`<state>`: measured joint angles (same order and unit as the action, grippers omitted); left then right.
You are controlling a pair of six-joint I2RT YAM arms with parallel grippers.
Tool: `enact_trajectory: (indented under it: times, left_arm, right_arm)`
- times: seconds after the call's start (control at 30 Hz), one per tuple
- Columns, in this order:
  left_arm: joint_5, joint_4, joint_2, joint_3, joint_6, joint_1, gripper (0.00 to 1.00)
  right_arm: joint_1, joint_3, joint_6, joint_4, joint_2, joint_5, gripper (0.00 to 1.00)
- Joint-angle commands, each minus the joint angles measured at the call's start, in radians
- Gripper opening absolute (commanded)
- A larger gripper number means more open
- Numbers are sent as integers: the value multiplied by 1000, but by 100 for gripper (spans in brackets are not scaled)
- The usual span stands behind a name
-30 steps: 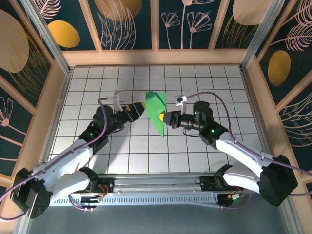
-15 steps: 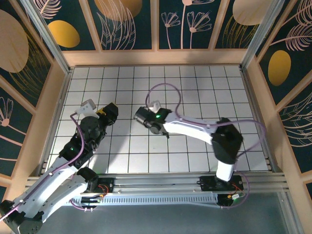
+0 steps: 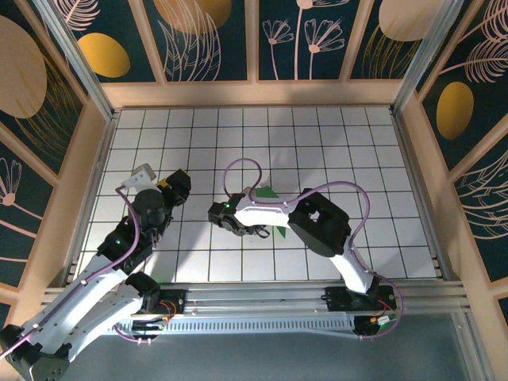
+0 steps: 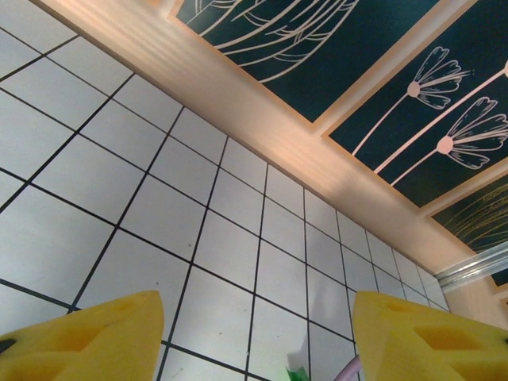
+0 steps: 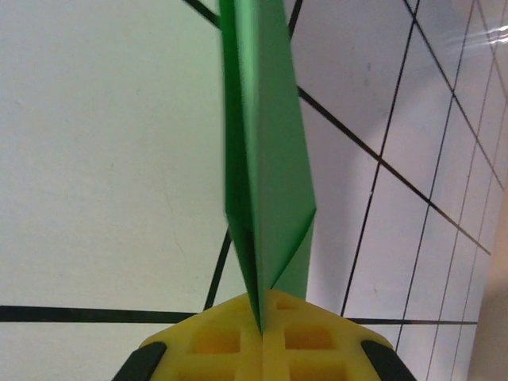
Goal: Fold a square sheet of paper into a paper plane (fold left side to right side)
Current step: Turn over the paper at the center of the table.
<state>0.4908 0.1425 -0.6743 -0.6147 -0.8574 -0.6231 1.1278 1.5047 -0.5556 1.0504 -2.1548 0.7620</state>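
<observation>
In the right wrist view the bright green paper [image 5: 266,151] shows as a narrow folded strip, seen edge-on, with layered creases. It rises from between the yellow fingertips [image 5: 214,341] of my right gripper [image 5: 262,329], which is shut on its lower end just above the tiled floor. From above, the right gripper [image 3: 255,230] is tucked under its own forearm, and green corners of the paper [image 3: 266,192] stick out either side. My left gripper [image 3: 176,187] stands off to the left, apart from the paper. Its yellow fingers [image 4: 87,341] are wide open with nothing between them.
The white grid-tiled floor [image 3: 333,151] is boxed in by a wooden rim [image 3: 254,94] and patterned walls. A purple cable [image 3: 238,167] loops over the right wrist. The right arm's elbow [image 3: 317,222] is bent over the middle of the floor.
The left gripper drew back left. The right arm came down with the paper, so the paper is now low over the tiles.
</observation>
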Motion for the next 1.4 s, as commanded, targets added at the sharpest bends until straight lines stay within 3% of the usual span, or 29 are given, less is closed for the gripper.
enact_trajectory:
  times: [0.0, 0.37, 0.6, 0.7, 1.07, 1.37]
  left_arm:
    - [4, 2, -5, 5, -2, -4, 64]
    - [-35, -27, -47, 2, 12, -3, 65]
    - [-67, -58, -83, -11, 2, -3, 68]
    - [-84, -66, -104, -15, -6, -4, 69]
    - [-197, -123, -205, -26, -29, -4, 71]
    - [-440, -251, -410, -21, -97, -3, 65]
  right_arm:
    - [5, 27, -1, -10, -13, -15, 11]
    - [-26, -43, 40, -163, 108, -211, 47]
    - [-71, -163, 54, -342, 308, -363, 81]
    - [-101, -227, 56, -425, 413, -429, 89]
    - [-327, -592, 8, -755, 841, -677, 93]
    - [-649, -987, -196, -1048, 1191, -899, 94]
